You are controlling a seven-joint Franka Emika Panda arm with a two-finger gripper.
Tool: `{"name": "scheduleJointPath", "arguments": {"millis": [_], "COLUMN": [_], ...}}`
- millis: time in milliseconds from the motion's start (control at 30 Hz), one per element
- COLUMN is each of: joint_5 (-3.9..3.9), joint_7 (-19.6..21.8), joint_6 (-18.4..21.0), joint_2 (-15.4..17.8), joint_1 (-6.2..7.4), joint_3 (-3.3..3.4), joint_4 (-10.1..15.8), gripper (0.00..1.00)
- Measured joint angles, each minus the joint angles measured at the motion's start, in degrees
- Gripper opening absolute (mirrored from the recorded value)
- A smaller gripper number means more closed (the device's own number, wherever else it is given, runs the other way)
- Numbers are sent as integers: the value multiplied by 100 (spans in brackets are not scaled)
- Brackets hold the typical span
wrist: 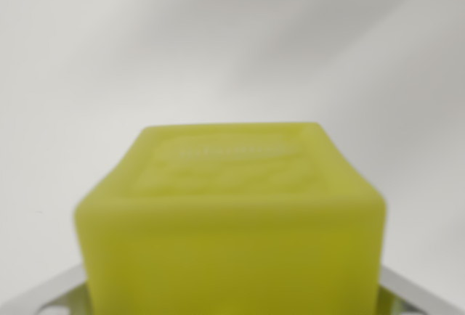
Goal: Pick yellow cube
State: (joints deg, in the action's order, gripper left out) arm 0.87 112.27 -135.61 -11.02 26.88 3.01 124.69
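The yellow cube point(231, 213) fills the lower middle of the wrist view, very close to the camera and blurred. Its top face carries a faint embossed pattern. Silver metal parts of my gripper point(232, 304) show at the bottom left and bottom right corners. They meet the cube's two sides, so the gripper looks shut on the cube. The cube hides the fingertips themselves and its own lower part runs out of the frame.
Behind the cube lies a plain white surface point(232, 39) with soft grey shadows. Nothing else shows in this view.
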Motion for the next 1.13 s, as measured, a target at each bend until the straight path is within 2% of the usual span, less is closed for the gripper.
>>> {"name": "scheduleJointPath", "arguments": {"millis": [800,1133], "joint_5": [-43,-45], "joint_7": [29,31], "joint_6": [804,852], "joint_2": [517,543], "joint_1": [-1,-1], "joint_3": [0,0], "joint_4": [-288,-310], "gripper": [0,0]}}
